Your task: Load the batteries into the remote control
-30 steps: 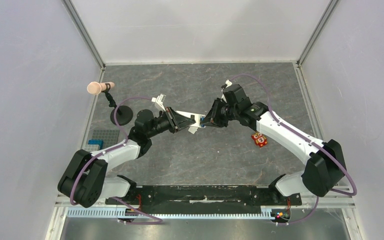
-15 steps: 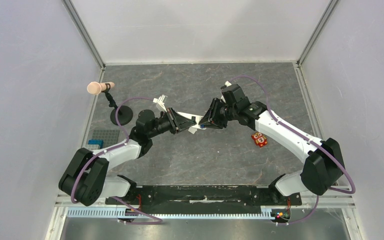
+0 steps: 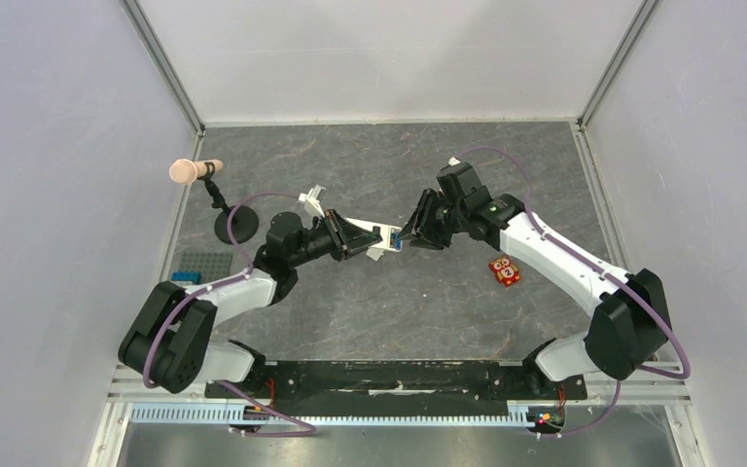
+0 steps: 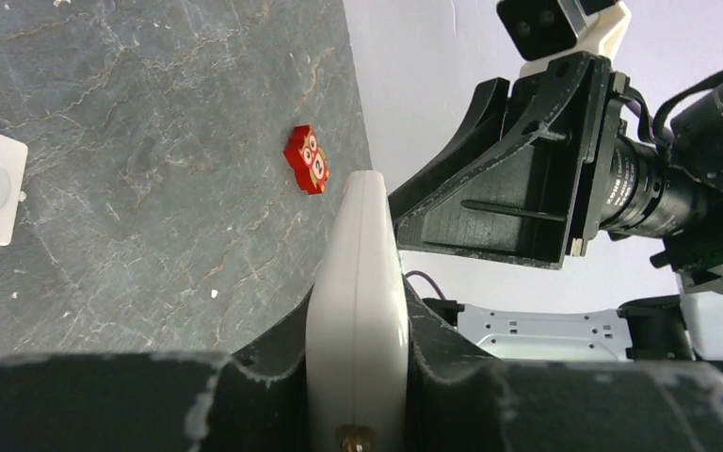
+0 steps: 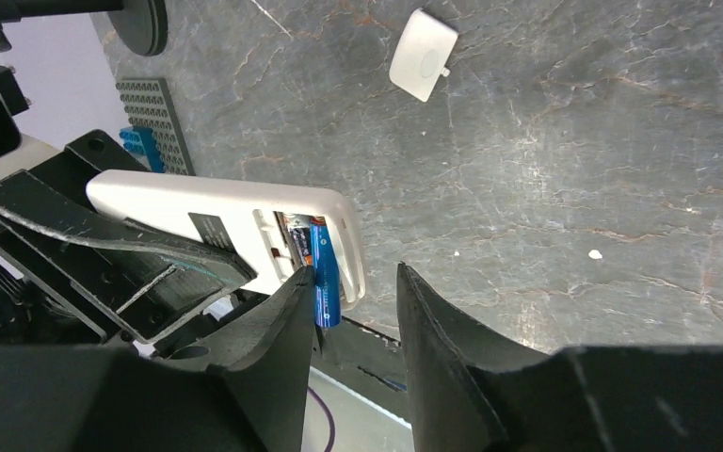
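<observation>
- left gripper clamped tight on remote control, which hung clear of table
- blue battery sat in open compartment at remote's end, beside right gripper
- right gripper's jaws partly parted, nothing between them
- white cover lay flat on table, well apart

The left pincer hides half the remote control; the darker battery is barely discernible.

Overhead from behind, wrist views close, sharing remote
</observation>
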Tool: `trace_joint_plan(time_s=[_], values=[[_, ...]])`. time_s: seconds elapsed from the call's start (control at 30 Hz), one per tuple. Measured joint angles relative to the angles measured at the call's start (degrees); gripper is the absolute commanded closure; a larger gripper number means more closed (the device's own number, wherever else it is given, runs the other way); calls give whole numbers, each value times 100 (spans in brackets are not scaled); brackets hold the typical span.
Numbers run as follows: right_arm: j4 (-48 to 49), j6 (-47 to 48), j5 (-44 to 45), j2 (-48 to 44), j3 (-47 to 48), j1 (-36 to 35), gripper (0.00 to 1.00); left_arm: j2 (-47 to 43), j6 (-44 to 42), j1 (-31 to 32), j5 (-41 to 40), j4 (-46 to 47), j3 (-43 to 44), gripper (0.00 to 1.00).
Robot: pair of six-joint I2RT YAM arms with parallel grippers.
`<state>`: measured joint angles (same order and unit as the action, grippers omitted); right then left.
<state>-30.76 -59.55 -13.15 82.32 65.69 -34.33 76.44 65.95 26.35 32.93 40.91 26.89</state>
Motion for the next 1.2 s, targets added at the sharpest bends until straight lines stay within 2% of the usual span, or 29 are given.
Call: trace_joint_plan(time_s=[0.1, 0.27, 0.37, 0.6, 0.83, 1.03, 1.2], values=[[-57, 46, 59, -11, 35, 7, 59, 116, 210, -26, 52, 35, 39, 98], [-61, 114, 122, -55, 105, 7, 38, 323, 459, -55, 90, 131, 127, 98], [33, 181, 131, -210, 105, 7, 32, 382, 610, -63, 136, 168, 136, 98], [817, 723, 55, -863, -199, 11, 27, 420, 1073, -90, 186, 256, 138, 98], [1958, 1119, -431, -1604, -1298, 33, 24, 374, 1709, -96, 221, 249, 138, 98], [3045, 931, -485, -2240, -2345, 37, 27, 79, 2236, -105, 216, 225, 138, 98], [3698, 579, -450, -2439, -2750, 37, 28, -192, 2378, -116, 205, 76, 138, 98]])
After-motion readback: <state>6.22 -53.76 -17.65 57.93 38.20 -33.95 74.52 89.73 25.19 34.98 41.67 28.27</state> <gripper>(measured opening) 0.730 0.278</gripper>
